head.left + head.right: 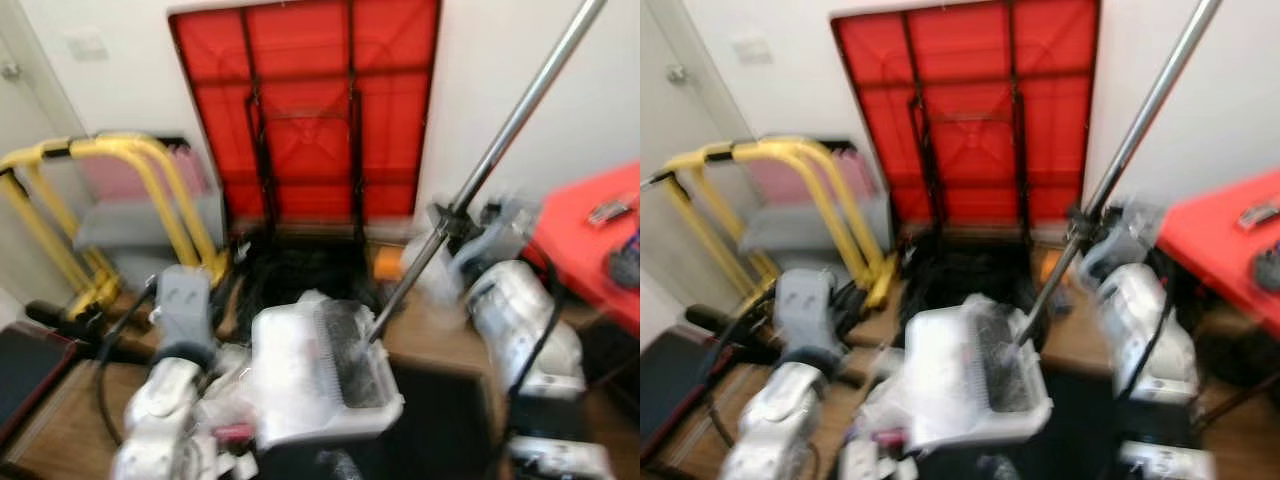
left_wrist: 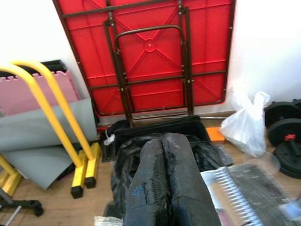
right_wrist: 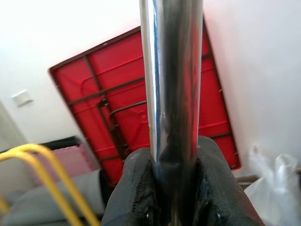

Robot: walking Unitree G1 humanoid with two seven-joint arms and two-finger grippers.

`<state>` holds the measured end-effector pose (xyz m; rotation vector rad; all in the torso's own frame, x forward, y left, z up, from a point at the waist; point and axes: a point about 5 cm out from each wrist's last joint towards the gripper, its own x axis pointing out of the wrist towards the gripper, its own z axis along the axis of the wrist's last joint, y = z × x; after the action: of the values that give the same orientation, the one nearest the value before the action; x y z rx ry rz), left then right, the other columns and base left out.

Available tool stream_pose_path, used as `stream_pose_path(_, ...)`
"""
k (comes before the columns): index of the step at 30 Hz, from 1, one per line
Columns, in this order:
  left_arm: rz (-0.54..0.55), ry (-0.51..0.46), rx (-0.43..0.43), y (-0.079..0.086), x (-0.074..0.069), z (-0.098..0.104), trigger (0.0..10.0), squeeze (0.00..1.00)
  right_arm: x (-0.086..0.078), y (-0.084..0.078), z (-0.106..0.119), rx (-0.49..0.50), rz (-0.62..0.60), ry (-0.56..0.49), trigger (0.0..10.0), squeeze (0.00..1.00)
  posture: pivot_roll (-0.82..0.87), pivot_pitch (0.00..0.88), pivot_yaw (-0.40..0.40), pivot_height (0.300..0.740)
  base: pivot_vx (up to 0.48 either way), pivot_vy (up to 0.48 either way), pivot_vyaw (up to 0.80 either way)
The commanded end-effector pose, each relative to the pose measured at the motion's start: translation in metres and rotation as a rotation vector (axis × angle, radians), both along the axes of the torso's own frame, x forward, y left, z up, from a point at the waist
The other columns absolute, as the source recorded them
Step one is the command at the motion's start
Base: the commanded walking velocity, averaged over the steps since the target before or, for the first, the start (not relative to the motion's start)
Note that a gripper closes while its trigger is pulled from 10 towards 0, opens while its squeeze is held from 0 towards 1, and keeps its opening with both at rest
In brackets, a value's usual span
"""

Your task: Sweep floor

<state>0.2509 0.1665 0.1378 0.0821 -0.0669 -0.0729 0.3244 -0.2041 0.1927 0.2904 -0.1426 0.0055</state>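
A long shiny metal broom pole (image 1: 500, 140) slants up to the right across the head views. My right gripper (image 3: 171, 188) is shut on it, its black fingers (image 3: 136, 193) pressed to both sides of the pole. The pole's lower end meets a white dustpan (image 1: 320, 370) with comb teeth, low in the middle over a wooden floor (image 1: 60, 430). My left gripper (image 2: 163, 139) is shut with its fingers pressed together and nothing visible between them. A corner of the dustpan (image 2: 249, 193) lies beside it. The head views are blurred.
A folded red table (image 1: 310, 110) leans on the wall ahead, with a black bag (image 2: 141, 141) at its foot. A yellow frame (image 1: 150, 190) and rolled mats (image 2: 42, 132) stand left. A white plastic bag (image 2: 244, 122), dumbbell weights (image 2: 287, 141) and a red table (image 1: 600, 240) are right.
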Motion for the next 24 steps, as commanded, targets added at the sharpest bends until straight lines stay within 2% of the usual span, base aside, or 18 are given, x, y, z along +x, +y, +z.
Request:
stream_pose_path(1, 0.023, 0.006, 0.010, 0.007, -0.001, -0.001, 10.0, 0.00, 0.004, 0.011, 0.016, 0.050, 0.043, -0.072, 10.0, 0.00, -0.05, 0.000, 0.020, 0.740, 0.341, 0.000, -0.80)
stream_pose_path(24, 0.021, 0.007, 0.011, 0.005, -0.001, -0.002, 10.0, 0.00, 0.009, 0.023, 0.021, 0.031, 0.098, -0.094, 10.0, 0.00, -0.04, 0.000, 0.010, 0.740, 0.341, 0.000, -0.03)
